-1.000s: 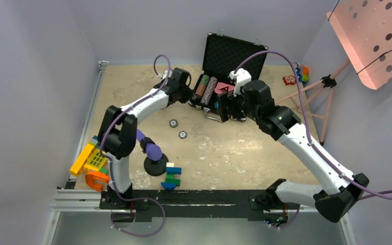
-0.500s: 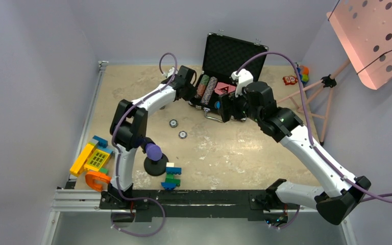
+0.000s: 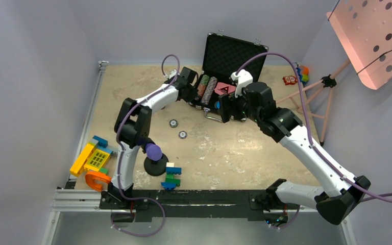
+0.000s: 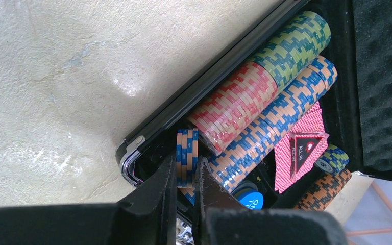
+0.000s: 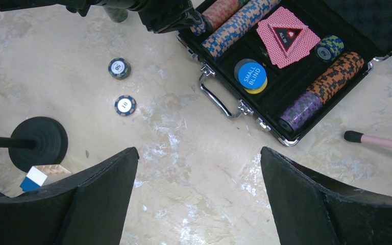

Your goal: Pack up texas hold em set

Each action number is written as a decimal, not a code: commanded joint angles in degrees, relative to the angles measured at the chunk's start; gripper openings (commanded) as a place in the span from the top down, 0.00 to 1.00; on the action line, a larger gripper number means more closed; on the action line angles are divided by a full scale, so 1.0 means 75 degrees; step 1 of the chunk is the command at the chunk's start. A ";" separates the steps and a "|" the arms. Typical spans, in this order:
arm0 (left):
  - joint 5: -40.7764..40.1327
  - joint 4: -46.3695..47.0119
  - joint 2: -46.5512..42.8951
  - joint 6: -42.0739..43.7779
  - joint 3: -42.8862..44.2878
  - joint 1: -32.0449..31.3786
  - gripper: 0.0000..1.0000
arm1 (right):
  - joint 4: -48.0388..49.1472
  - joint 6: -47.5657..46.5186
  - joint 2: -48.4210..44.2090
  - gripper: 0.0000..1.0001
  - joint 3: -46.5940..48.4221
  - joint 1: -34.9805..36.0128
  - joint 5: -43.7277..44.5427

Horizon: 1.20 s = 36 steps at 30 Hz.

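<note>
**Left jaws:** pressed onto a short stack of striped chips (image 4: 187, 150), blue and orange. The discs stand on edge with their flat faces against the jaw pads. The stack sits at a front corner of the case (image 4: 209, 84), just inside its bright metal-edged rim. Whether it touches the neighbouring row cannot be told.

**Case contents, left wrist view:**
- Two ribbed rows of chips lie side by side in the black tray: a red-and-white row (image 4: 235, 107) that continues into green, and a blue-and-orange row (image 4: 275, 115).
- Beyond them lie the pink cards (image 4: 312, 118), diamond-patterned.
- A triangular "ALL IN" marker (image 4: 303, 152) rests on the cards.

**Right jaws:** spread wide with nothing between them, held above the counter (image 5: 184, 173) in front of the case.

**Right wrist view:**
- The round blue button (image 5: 251, 75), lettered "SMALL BLIND", lies on a yellow button (image 5: 261, 90).
- A purple-and-orange row (image 5: 321, 84) lies along a side wall.
- The wire handle (image 5: 218, 99) is silver and projects from the front.
- Two loose chips (image 5: 118, 67) (image 5: 125, 105) lie flat on the mottled beige counter, apart from each other and well clear of the case.

**Lid:** the lid (image 3: 235, 53) stands upright, lined with dimpled black foam.
</note>
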 commanded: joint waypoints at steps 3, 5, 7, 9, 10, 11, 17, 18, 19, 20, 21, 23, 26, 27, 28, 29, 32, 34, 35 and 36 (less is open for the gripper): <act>-0.0007 0.0455 0.0177 -0.0065 0.0409 -0.0016 1.00 | 0.0281 0.0044 -0.0102 0.08 0.0002 -0.0017 0.0120; 0.0036 0.0535 0.0230 -0.0066 0.0421 -0.0019 0.96 | 0.0271 0.0044 -0.0090 0.08 0.0005 -0.0018 0.0120; 0.0056 0.0566 0.0287 -0.0062 0.0463 -0.0018 0.90 | 0.0263 0.0042 -0.0090 0.08 0.0003 -0.0014 0.0116; 0.0110 0.0599 0.0328 -0.0033 0.0510 -0.0018 0.86 | 0.0259 0.0037 -0.0080 0.08 0.0004 -0.0015 0.0117; 0.0132 0.0612 0.0346 -0.0019 0.0530 -0.0019 0.84 | 0.0262 0.0039 -0.0078 0.08 -0.0004 -0.0015 0.0115; 0.0139 0.0621 0.0364 -0.0006 0.0543 -0.0018 0.81 | 0.0259 0.0029 -0.0078 0.08 0.0001 -0.0025 0.0117; 0.0105 0.0664 0.0355 0.0005 0.0505 -0.0019 0.72 | 0.0257 0.0026 -0.0045 0.09 -0.0010 -0.0018 0.0104; 0.0114 0.0690 0.0349 0.0000 0.0490 -0.0019 0.69 | 0.0259 0.0023 -0.0042 0.09 -0.0007 -0.0018 0.0103; 0.0131 0.0705 0.0338 -0.0005 0.0478 -0.0019 0.68 | 0.0256 0.0025 -0.0037 0.09 -0.0011 -0.0021 0.0093; 0.0139 0.0720 0.0334 -0.0020 0.0449 -0.0019 0.67 | 0.0259 0.0017 -0.0032 0.09 -0.0015 -0.0015 0.0091; 0.0149 0.0743 0.0310 -0.0035 0.0426 -0.0019 0.67 | 0.0259 0.0016 -0.0015 0.09 -0.0011 -0.0016 0.0086; 0.0136 0.0787 0.0259 -0.0080 0.0355 -0.0019 0.65 | 0.0256 0.0016 -0.0019 0.09 -0.0020 -0.0018 0.0094; 0.0104 0.0924 0.0166 -0.0102 0.0206 -0.0019 0.57 | 0.0248 0.0004 -0.0017 0.09 -0.0023 -0.0023 0.0081; 0.0105 0.0941 0.0162 -0.0092 0.0202 -0.0013 0.56 | 0.0247 -0.0002 -0.0019 0.09 -0.0016 -0.0017 0.0082; 0.0127 0.0955 0.0177 -0.0094 0.0194 -0.0016 0.55 | 0.0247 -0.0013 -0.0019 0.09 -0.0020 -0.0015 0.0080; 0.0154 0.0977 0.0192 -0.0094 0.0196 -0.0019 0.55 | 0.0250 -0.0017 -0.0020 0.09 -0.0025 -0.0014 0.0079; 0.0251 0.1025 0.0231 -0.0181 0.0183 -0.0016 0.54 | 0.0238 -0.0013 0.0001 0.09 -0.0019 -0.0017 0.0084; 0.0285 0.1089 0.0206 -0.0240 0.0127 -0.0019 0.54 | 0.0244 -0.0022 0.0004 0.09 -0.0019 -0.0017 0.0087; 0.0283 0.1146 0.0172 -0.0265 0.0062 -0.0019 0.56 | 0.0250 -0.0027 0.0004 0.09 -0.0019 -0.0018 0.0101; 0.0246 0.1186 0.0130 -0.0278 0.0001 -0.0019 0.59 | 0.0258 -0.0023 0.0010 0.09 -0.0029 -0.0015 0.0113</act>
